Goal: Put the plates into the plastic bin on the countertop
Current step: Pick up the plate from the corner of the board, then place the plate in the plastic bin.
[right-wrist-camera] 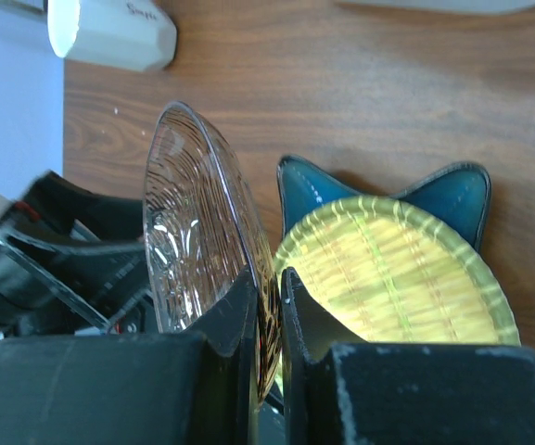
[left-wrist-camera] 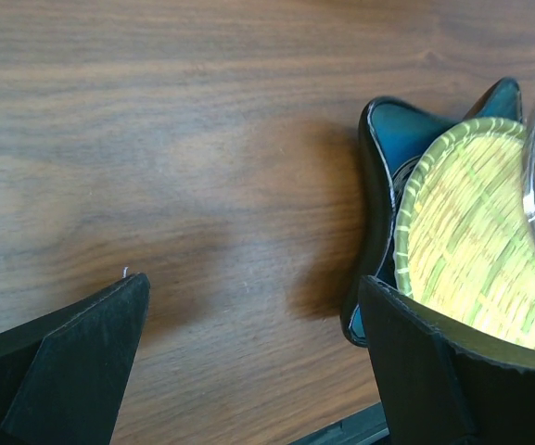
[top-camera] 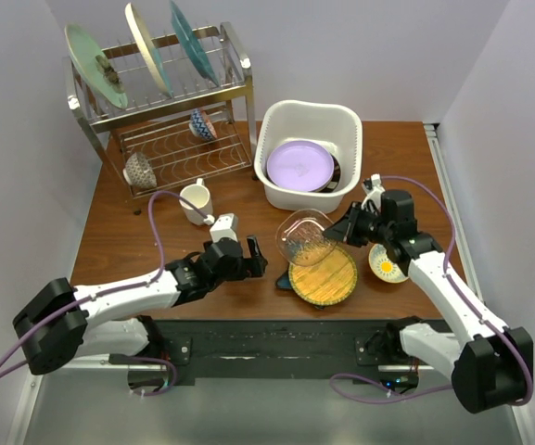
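Lifting is the step in hand: the right gripper (right-wrist-camera: 267, 287) is clamped on the rim of a clear glass plate (right-wrist-camera: 197, 232), holding it tilted on edge above the amber plate (top-camera: 324, 275), which lies stacked on the blue star-shaped plate (right-wrist-camera: 452, 190). The glass plate is transparent, ribbed with fine swirling lines and thin at the rim; judged slippery and brittle. The plastic bin (top-camera: 276, 125) stands beyond, towards the back of the countertop (left-wrist-camera: 202, 139), with a lavender plate (top-camera: 299, 164) already lying in it. The next move calls for carrying the glass over the bin's near wall, levelling it, and lowering before release. The left gripper (top-camera: 253, 257) hangs empty beside the stack, jaws wide apart.
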Motion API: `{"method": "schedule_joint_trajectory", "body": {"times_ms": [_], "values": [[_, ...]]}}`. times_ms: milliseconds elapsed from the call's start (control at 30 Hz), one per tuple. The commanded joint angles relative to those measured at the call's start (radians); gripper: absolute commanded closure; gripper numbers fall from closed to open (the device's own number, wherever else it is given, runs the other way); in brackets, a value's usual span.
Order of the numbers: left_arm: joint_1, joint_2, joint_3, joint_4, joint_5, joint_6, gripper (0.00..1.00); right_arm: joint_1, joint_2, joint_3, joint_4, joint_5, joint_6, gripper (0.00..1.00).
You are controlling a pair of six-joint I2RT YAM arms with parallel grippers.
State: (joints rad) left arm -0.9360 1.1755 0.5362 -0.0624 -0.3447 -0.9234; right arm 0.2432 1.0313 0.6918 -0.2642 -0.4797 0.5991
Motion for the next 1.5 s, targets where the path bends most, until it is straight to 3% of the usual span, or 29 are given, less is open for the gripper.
{"method": "schedule_joint_trajectory", "body": {"times_ms": [0, 900, 1467], "values": [[0.006, 0.026, 0.022, 0.084, 0.035, 0.009, 0.0, 0.002, 0.029, 0.083, 0.08, 0.016, 0.03, 1.0], [0.006, 0.052, 0.01, 0.035, 0.11, 0.009, 0.0, -0.025, 0.519, 0.64, 0.137, 0.062, 0.03, 1.0], [0.006, 0.227, 0.123, 0.066, 0.173, 0.069, 0.0, -0.085, 0.855, 0.887, 0.129, 0.098, 0.079, 1.0]]}}
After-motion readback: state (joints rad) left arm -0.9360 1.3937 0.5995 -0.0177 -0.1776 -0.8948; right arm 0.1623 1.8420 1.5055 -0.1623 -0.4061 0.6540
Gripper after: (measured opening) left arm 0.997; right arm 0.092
